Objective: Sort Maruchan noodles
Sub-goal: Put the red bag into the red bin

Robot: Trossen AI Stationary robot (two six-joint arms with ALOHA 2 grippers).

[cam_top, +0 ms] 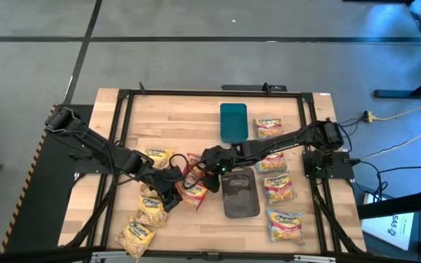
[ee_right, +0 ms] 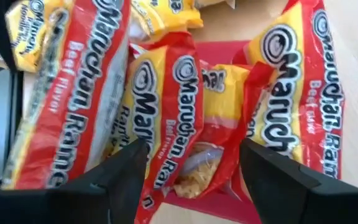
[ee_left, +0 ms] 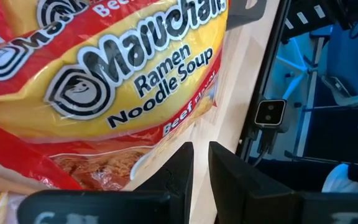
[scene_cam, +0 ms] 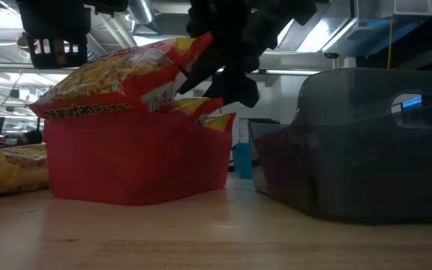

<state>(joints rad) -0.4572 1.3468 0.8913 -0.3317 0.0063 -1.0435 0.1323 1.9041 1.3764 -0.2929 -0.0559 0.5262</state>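
Several red Maruchan noodles packets (ee_right: 166, 112) stand and lean in a red tray (scene_cam: 133, 157) near the table's middle. My right gripper (ee_right: 193, 148) hangs open over them, pointing down at a slant, one finger on either side of the middle packet. My left gripper (ee_left: 201, 163) is at the tray's left side (cam_top: 172, 184), its fingers almost together with only bare table showing in the narrow gap. A red beef packet (ee_left: 123, 81) lies just past its fingertips. In the low view one red packet (scene_cam: 118, 75) slopes up across the tray's top. My left gripper has one fingertip (ee_left: 182, 155) at the clear lower edge of the red beef packet; whether it touches, I cannot tell. My right gripper has its fingers (ee_right: 129, 168) close over the packets in the tray; whether they touch, I cannot tell.
A grey tray (cam_top: 240, 193) stands right of the red one, and a teal tray (cam_top: 232, 120) lies farther back. Yellow packets (cam_top: 150, 208) lie at the near left. Blue-and-pink packets (cam_top: 278, 188) lie in a row at the right. A black frame (cam_top: 123, 95) borders the table.
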